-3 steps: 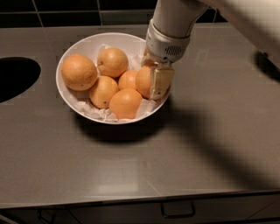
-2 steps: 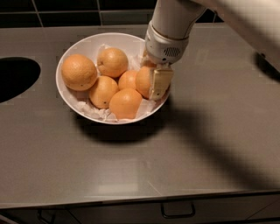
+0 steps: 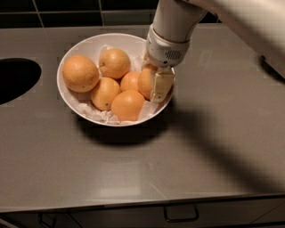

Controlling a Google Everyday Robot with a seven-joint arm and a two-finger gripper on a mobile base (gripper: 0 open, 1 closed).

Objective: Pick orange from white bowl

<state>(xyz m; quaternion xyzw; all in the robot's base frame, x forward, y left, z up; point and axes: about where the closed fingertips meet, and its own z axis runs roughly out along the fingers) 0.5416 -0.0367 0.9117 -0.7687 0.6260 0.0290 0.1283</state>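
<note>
The white bowl (image 3: 71, 95) stands on the grey counter and holds several oranges on crumpled white paper. My gripper (image 3: 151, 84) reaches down into the right side of the bowl. It is open around the deep orange one (image 3: 145, 81). One pale finger (image 3: 161, 87) lies against that orange's right side, and the other finger is hidden behind it. The wrist covers the top of that orange. A large paler orange (image 3: 80, 73) sits at the left of the bowl, and smaller oranges (image 3: 128, 105) lie in the middle and front.
A dark round opening (image 3: 15, 80) is cut into the counter at the left. The counter's front edge (image 3: 142, 200) has a drawer handle (image 3: 180, 214) below it. Dark tiles (image 3: 67, 6) run along the back.
</note>
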